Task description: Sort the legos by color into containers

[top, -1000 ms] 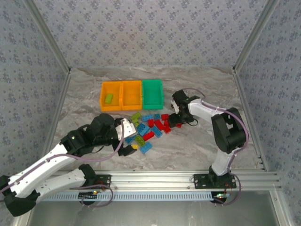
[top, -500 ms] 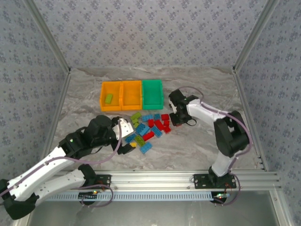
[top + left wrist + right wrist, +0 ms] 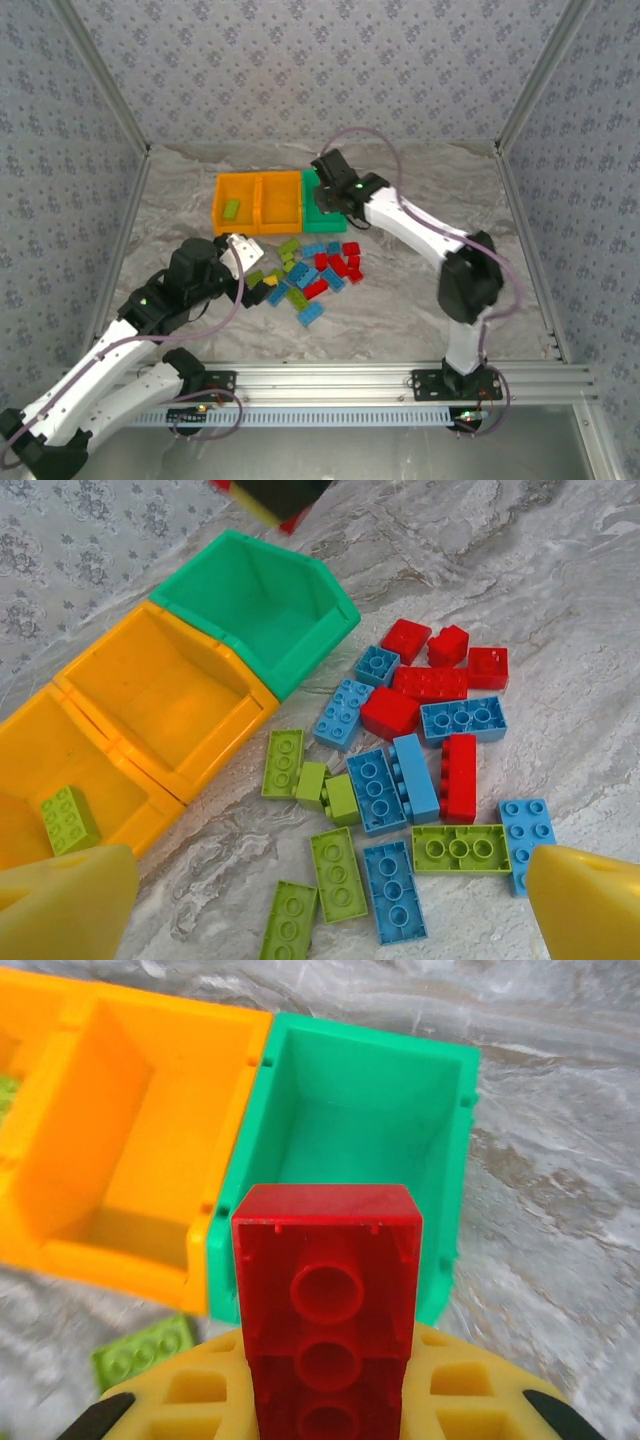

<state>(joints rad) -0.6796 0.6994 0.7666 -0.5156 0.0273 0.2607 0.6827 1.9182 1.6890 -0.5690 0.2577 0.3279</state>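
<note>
Right fingers [image 3: 500, 1385] with red lego [image 3: 325, 1290] over green bin [image 3: 370, 1032]'s rim

Count taken from the left wrist view.

Containers, set in one row: 3.
- orange bins [image 3: 160, 695]: 2
- green bin [image 3: 262, 605]: 1

Loose on the counter [image 3: 560, 600]:
- red legos [image 3: 430, 683]: 6
- blue legos [image 3: 372, 790]: 7
- lime legos [image 3: 338, 873]: 6, with two small ones pressed together at the pile's 9 o'clock edge and counted separately.

Inside the orange bin at the 9 o'clock end of the row: lime brick [image 3: 68, 818], 1.

Clamped between the right fingers [image 3: 215, 1360]: red brick [image 3: 327, 1300], 1.
</note>
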